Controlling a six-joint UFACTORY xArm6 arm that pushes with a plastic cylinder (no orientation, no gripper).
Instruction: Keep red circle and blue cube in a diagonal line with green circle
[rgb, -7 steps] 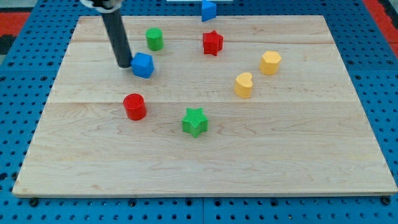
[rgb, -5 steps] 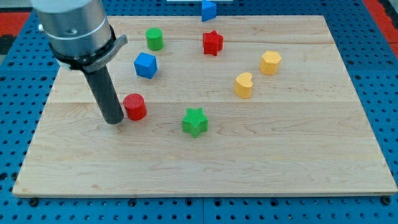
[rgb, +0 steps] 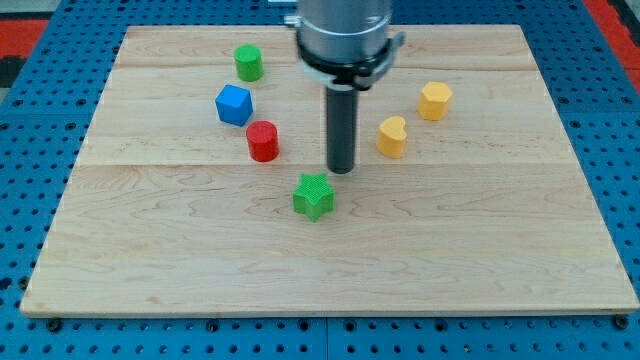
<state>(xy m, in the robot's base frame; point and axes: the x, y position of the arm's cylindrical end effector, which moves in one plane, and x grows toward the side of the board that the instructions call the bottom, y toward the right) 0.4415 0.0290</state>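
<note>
The green circle (rgb: 249, 62) stands near the board's top left. The blue cube (rgb: 234, 104) lies below it and slightly left. The red circle (rgb: 263, 141) lies below and right of the blue cube, close to it. My tip (rgb: 341, 169) rests on the board to the right of the red circle, apart from it, and just above and right of the green star (rgb: 314, 195). The arm's grey body hides the red star and the blue block at the board's top.
A yellow heart-like block (rgb: 392, 137) lies right of my tip. A yellow block (rgb: 435, 101) lies further up and right. The wooden board (rgb: 500, 260) sits on a blue pegboard.
The red circle has moved up and to the right, closer to the blue cube. My tip went from the red circle's left to its right, near the green star. The blue cube stayed put.
</note>
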